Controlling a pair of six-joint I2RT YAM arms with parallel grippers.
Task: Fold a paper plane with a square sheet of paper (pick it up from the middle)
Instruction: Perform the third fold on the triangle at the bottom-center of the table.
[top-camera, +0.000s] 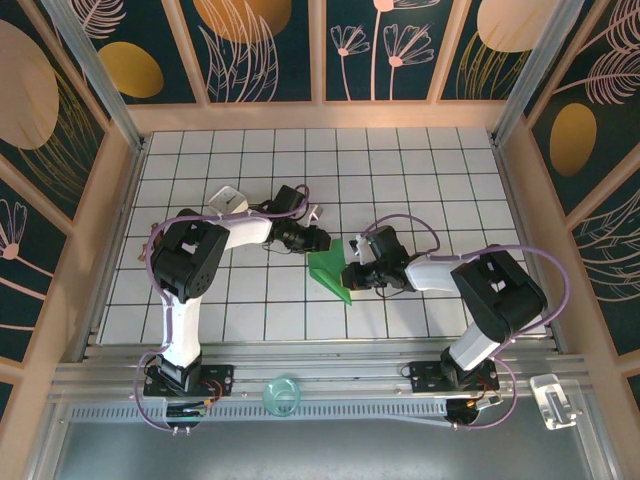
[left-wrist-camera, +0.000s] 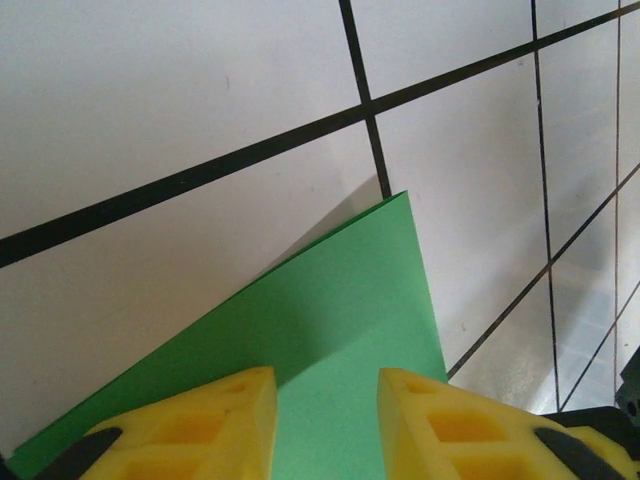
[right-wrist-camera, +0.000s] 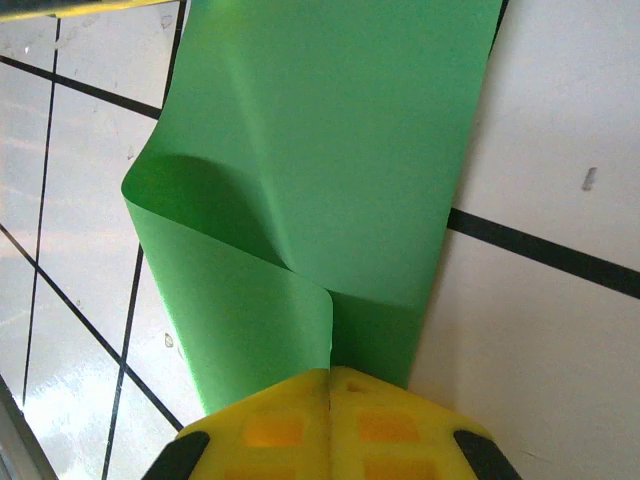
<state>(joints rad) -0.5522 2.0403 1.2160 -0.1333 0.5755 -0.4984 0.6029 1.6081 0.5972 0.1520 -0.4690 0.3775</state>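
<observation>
The square sheet of paper (top-camera: 330, 272) is bright green and lies folded over on the tiled table (top-camera: 420, 170), mid-table between the two arms. In the right wrist view the paper (right-wrist-camera: 340, 150) curls up in a loose fold, and my right gripper (right-wrist-camera: 330, 375) is shut on the paper's near edge, its yellow fingers (right-wrist-camera: 400, 420) pressed together. My left gripper (left-wrist-camera: 327, 400) hovers over the paper's (left-wrist-camera: 340, 300) other end, open, with the flat green surface showing in the gap between its fingers (left-wrist-camera: 215, 420). From above, the left gripper (top-camera: 323, 240) and right gripper (top-camera: 348, 275) face each other across the paper. The paper plane is out of view.
A small white square box (top-camera: 228, 200) sits behind the left arm. A clear round cup (top-camera: 282, 393) and a clear block (top-camera: 553, 400) rest on the near rail. Wooden frame walls (top-camera: 115, 200) enclose the table on three sides.
</observation>
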